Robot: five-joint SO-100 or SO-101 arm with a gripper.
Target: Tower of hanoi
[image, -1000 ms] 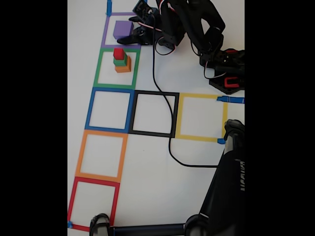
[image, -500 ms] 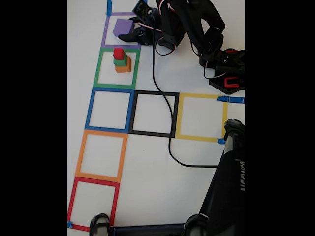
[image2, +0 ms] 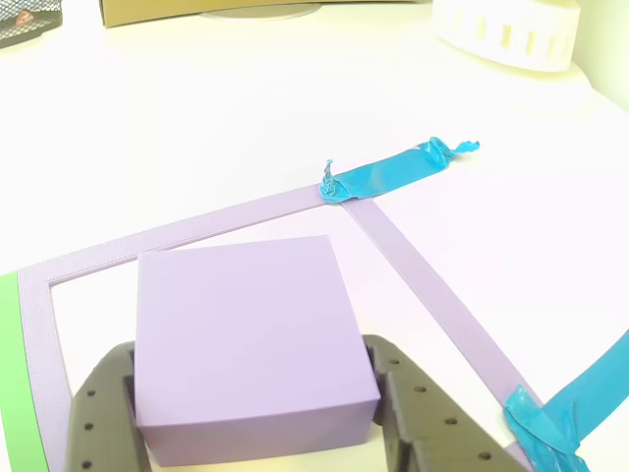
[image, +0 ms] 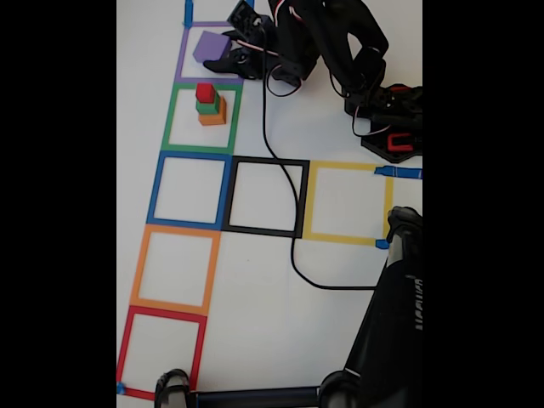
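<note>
Purple cube [image2: 246, 339], biggest of the four, sits between the fingers of the tool [image2: 257, 413]; other view shows one dark finger [image2: 103, 418] against each flank, so the tool reads as closed on it, opened only to the cube's width. Cannot tell from either view whether the cube is off the tabletop [image: 340, 102] or resting on it.

Landmark: green tape square [image: 202, 119], fixed view.
- Inside green square, toward its upper middle: stack of three, orange cube [image: 212, 113] at base, green cube [image: 207, 105] on it, red cube [image: 204, 91] on top. Stack looks tidy, edges roughly aligned.
- Purple cube [image: 209, 47]: in purple tape square [image: 183, 59] directly above the green one, well apart from the stack.
- Tool [image: 231, 59]: at right side of purple cube, arm reaching in from the base at upper right.
- Blue, orange, red squares below green, and black, yellow squares to the lower right, hold no cubes.

Progress, judged: three smaller cubes parked in size order on one square; largest now free and gripped. Roughly midway. Remaining: place purple on its target square, then rebuild orange, green, red on it. Target square not determinable.

Cable [image: 293, 246] crosses black square; possible snag.
</note>
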